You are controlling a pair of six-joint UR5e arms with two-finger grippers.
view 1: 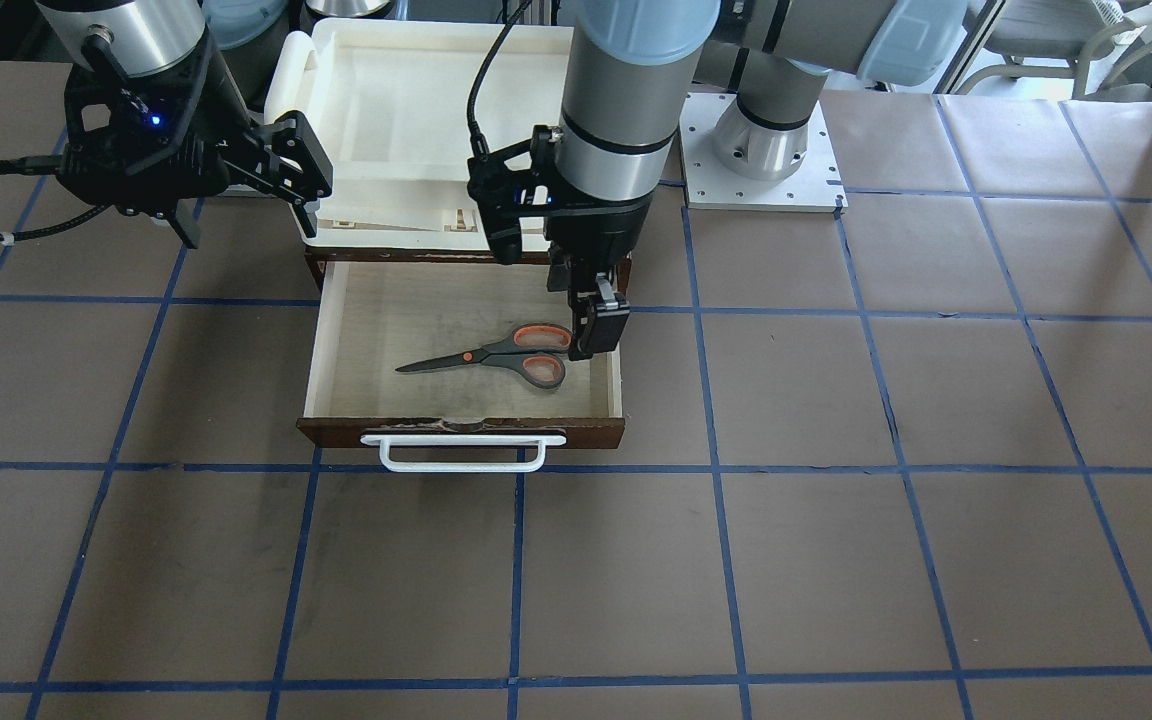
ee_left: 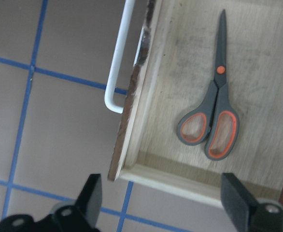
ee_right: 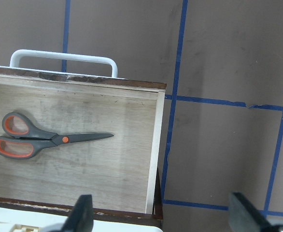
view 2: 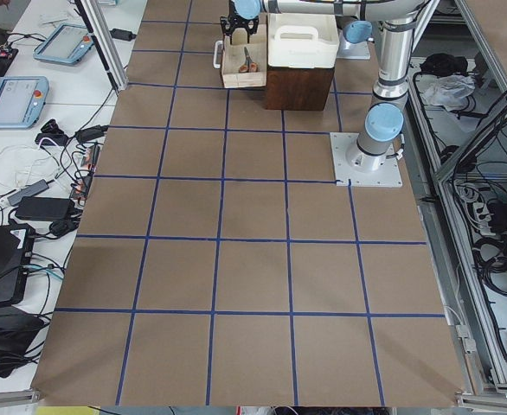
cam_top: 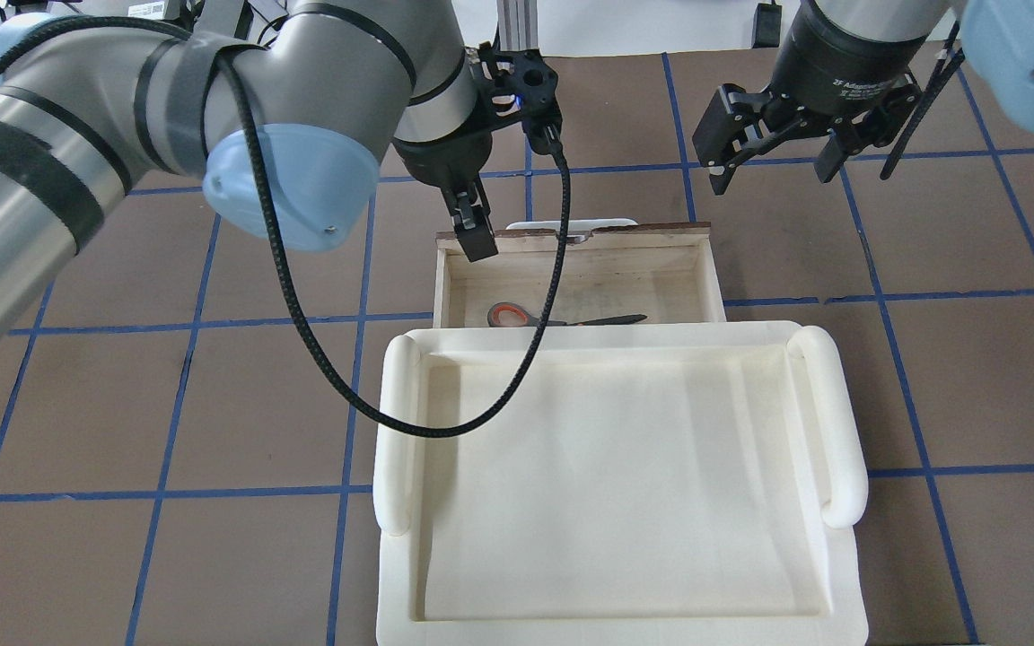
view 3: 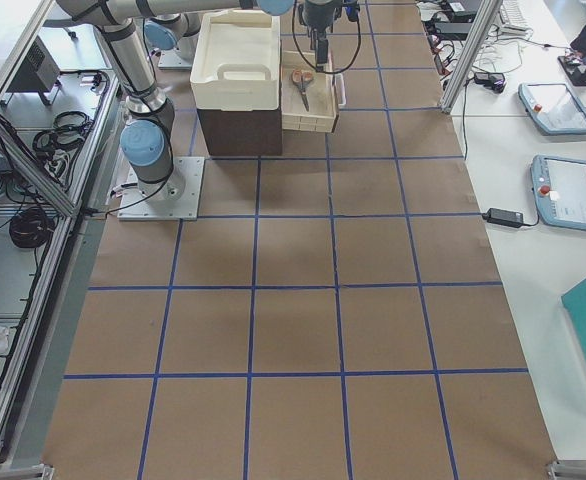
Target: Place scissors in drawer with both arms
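The scissors (view 1: 496, 355) lie flat on the pale floor of the open drawer (view 1: 456, 430), handles toward my left arm; they also show in the overhead view (cam_top: 517, 316) and in both wrist views (ee_left: 214, 111) (ee_right: 40, 140). My left gripper (view 1: 591, 335) hangs over the drawer's side wall next to the handle loops. Its jaws are wide open and empty in the left wrist view (ee_left: 163, 203). My right gripper (view 1: 246, 200) is open and empty, raised beside the drawer's other side (cam_top: 773, 170). The drawer's white bar handle (view 1: 461, 452) faces away from the robot.
A cream-white plastic tray (cam_top: 831, 422) sits on top of the brown cabinet behind the drawer and hides part of the drawer from overhead. The left arm's black cable (cam_top: 319, 359) loops over the tray's edge. The table is brown with blue tape lines.
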